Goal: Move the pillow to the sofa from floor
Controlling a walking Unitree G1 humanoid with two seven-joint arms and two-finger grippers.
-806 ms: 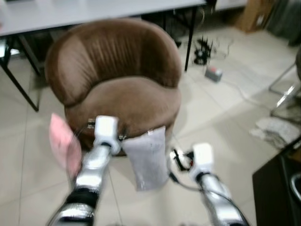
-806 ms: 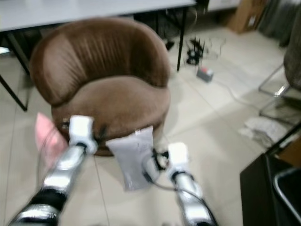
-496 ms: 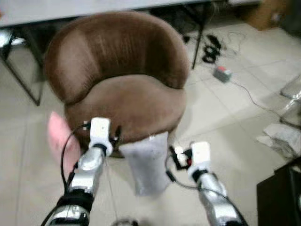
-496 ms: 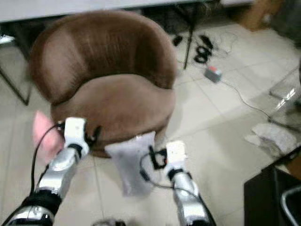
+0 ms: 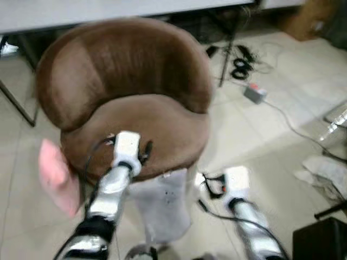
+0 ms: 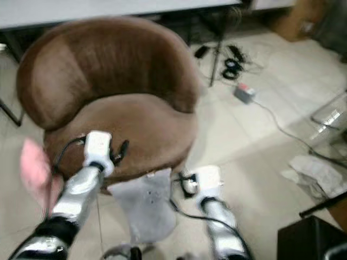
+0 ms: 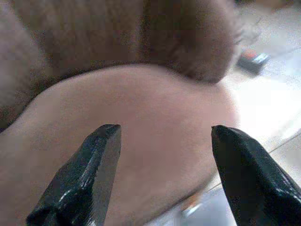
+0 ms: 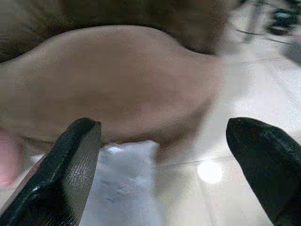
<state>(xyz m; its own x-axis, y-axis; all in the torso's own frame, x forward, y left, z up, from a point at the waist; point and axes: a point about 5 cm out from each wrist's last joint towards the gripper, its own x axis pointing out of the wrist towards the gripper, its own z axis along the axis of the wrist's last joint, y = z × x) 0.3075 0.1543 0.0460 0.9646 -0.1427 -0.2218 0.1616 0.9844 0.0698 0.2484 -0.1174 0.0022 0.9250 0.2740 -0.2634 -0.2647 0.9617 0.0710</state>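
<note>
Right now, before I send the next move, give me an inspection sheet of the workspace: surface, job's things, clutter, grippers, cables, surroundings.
Surface: pale tiled floor.
Job's things: grey pillow on the floor, leaning against the front of the brown sofa chair; seat bare.
Clutter: pink pillow by the chair's left side; crumpled white cloth on the floor, right.
Grippers: left gripper open, over the seat front; right gripper open, to the right of the grey pillow; neither holds anything.
Cables: black cord bundle and power strip behind the chair.
Surroundings: white table behind; black furniture at right.
</note>
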